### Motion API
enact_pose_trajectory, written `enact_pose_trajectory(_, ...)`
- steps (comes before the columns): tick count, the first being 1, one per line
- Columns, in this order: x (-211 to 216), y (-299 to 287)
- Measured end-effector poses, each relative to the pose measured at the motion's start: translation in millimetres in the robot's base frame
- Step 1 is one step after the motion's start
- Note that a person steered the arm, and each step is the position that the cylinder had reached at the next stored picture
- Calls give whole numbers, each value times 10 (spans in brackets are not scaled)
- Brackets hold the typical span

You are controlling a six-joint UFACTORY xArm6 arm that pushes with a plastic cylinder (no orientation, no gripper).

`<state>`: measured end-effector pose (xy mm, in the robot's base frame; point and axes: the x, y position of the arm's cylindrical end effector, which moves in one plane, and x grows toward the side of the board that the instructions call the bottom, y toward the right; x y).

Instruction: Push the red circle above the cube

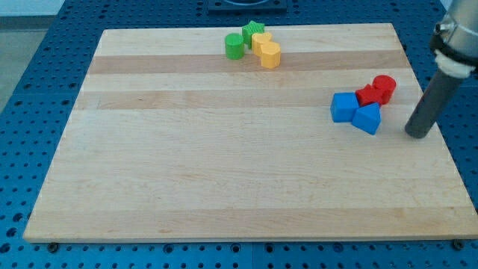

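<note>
i carry no claw, only a dark rod that grips nothing; my tip (419, 134) rests on the bench (224, 172) at the right, just right of the red circle (385, 87); the circle touches a second red block (367, 95); the blue cube (343, 107) and another blue block (367, 118) sit nearer, just left.

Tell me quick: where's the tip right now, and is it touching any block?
My tip: no gripper, holding nothing; on the board at the view's right, apart from the red circle and the blue cube, touching no block.
</note>
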<state>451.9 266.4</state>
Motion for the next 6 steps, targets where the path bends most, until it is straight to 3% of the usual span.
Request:
enact_pose_trajectory(2, -716, -221)
enact_pose_trajectory(4, -758, -872)
enact_pose_trajectory(6, -729, -689)
